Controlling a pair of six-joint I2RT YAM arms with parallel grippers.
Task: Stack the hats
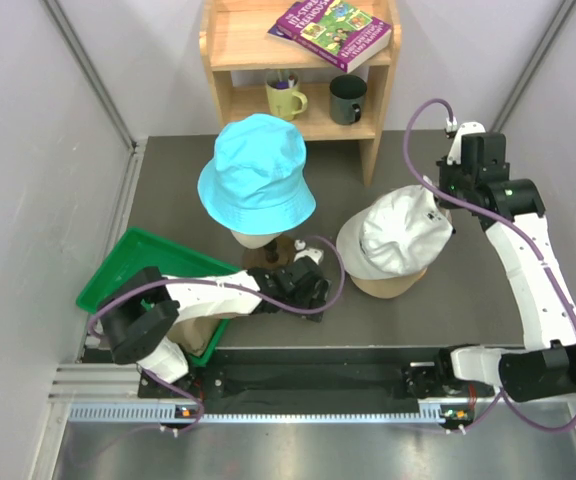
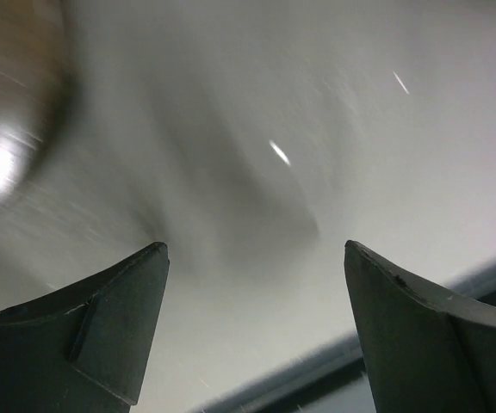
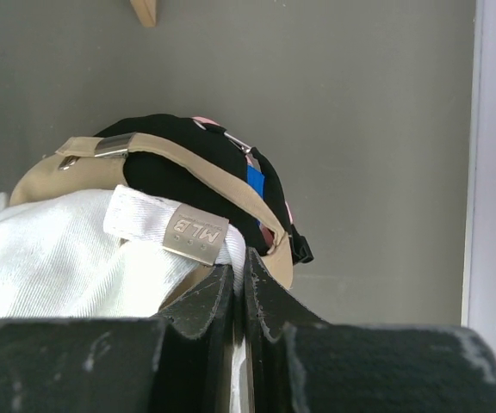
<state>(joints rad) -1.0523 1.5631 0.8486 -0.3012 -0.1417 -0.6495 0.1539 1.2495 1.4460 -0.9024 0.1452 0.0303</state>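
A cyan bucket hat [image 1: 258, 172] sits on the cream mannequin head [image 1: 257, 240]. To its right, a white cap [image 1: 393, 240] tops a stack with a tan cap's brim showing under it. In the right wrist view, tan [image 3: 188, 168] and black [image 3: 158, 142] caps with bits of blue [image 3: 256, 181] and pink show under the white cap [image 3: 67, 249]. My right gripper [image 3: 239, 262] [image 1: 436, 205] is shut on the white cap's rear edge beside its strap. Low by the mannequin's base, my left gripper [image 1: 311, 268] [image 2: 252, 249] stands open with nothing between its fingers; its view is blurred.
A green tray [image 1: 133, 262] lies at the left under my left arm, holding something tan [image 1: 196, 338]. A wooden shelf [image 1: 298, 60] at the back carries a book [image 1: 333, 30], a yellow mug [image 1: 286, 97] and a dark mug [image 1: 348, 99]. Walls close both sides.
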